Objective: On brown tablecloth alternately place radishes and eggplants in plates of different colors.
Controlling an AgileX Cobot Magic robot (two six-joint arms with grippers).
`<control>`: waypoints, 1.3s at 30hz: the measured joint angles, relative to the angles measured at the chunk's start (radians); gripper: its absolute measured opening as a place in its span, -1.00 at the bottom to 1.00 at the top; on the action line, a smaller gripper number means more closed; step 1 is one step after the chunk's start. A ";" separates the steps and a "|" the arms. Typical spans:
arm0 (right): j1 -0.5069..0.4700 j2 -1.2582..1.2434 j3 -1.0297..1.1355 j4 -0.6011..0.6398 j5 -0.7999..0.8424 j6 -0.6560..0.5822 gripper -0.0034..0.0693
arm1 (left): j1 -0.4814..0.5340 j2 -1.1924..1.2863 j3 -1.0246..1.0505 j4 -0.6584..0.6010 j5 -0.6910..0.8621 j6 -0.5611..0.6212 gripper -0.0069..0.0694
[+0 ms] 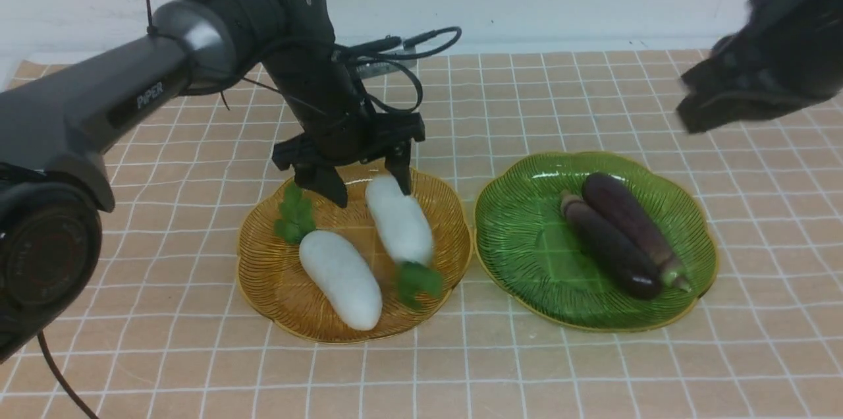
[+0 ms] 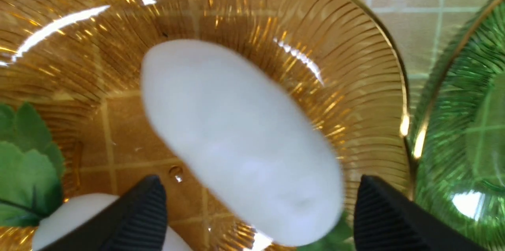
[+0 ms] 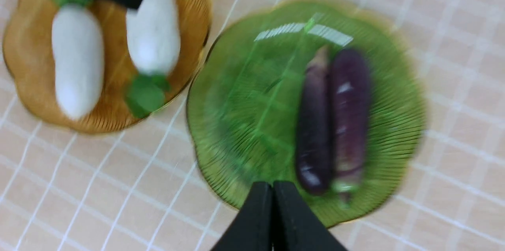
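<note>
Your spread, empty left gripper (image 1: 366, 188): lift straight up, clear both smooth white oblong radishes (image 1: 340, 279). Right gripper (image 3: 271, 184) clenched, empty.

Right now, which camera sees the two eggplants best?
The right wrist view: both eggplants show whole from above, side by side on the green plate. The front view shows both too, but at a slant. The left wrist view shows part of that plate but no eggplant.
</note>
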 joint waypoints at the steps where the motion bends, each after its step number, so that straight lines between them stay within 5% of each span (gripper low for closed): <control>1: 0.000 -0.052 0.015 -0.015 0.000 0.013 -0.95 | 0.000 0.000 -0.012 0.001 0.008 0.000 0.68; 6: -0.001 -0.481 0.319 -0.070 -0.050 0.054 -0.95 | 0.000 0.000 -0.107 0.033 0.031 0.047 0.29; 12: -0.001 -0.935 0.883 -0.033 -0.688 0.062 -0.95 | 0.001 0.000 -0.162 0.066 0.035 0.079 -0.38; 17: -0.001 -0.951 1.048 0.002 -0.866 0.021 -0.95 | 0.001 0.000 -0.163 0.069 0.036 0.091 -0.79; 31: -0.001 -0.950 1.083 0.010 -0.790 0.007 -0.95 | 0.001 0.000 -0.164 0.181 0.039 0.113 -0.90; 39: -0.070 -1.155 1.344 -0.029 -0.922 0.007 -0.95 | 0.001 -0.059 -0.164 0.293 0.046 0.162 -0.84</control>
